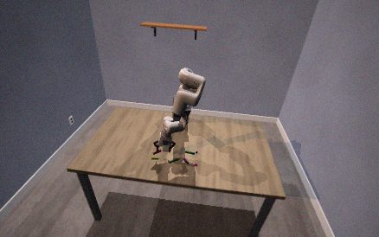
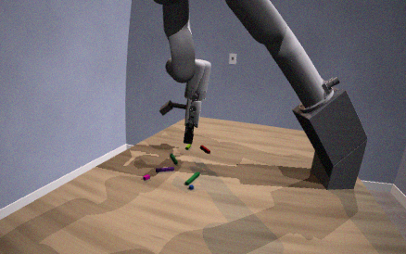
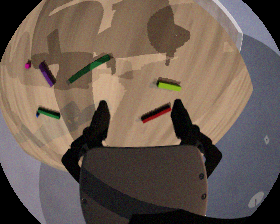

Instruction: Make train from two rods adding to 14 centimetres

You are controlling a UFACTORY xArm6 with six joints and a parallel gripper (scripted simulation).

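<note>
My gripper (image 3: 140, 107) is open and empty. It hangs a little above the table over a red rod (image 3: 156, 113), which lies flat between the fingers in the wrist view, nearer the right finger. A lime rod (image 3: 168, 84) lies just beyond the red one. A long green rod (image 3: 90, 68), a purple rod (image 3: 47, 74), a small magenta rod (image 3: 28, 64) and another green rod (image 3: 48, 113) lie to the left. In the exterior view the gripper (image 2: 188, 137) is above the lime rod (image 2: 188, 146) and the red rod (image 2: 205, 149), with the purple rod (image 2: 164, 170) and a small blue rod (image 2: 191, 187) closer to the camera.
All rods lie in the table's front half, the small blue one right by the end of a green one. The arm's base block (image 2: 336, 139) stands at the back of the table. A shelf (image 1: 174, 26) hangs high on the far wall.
</note>
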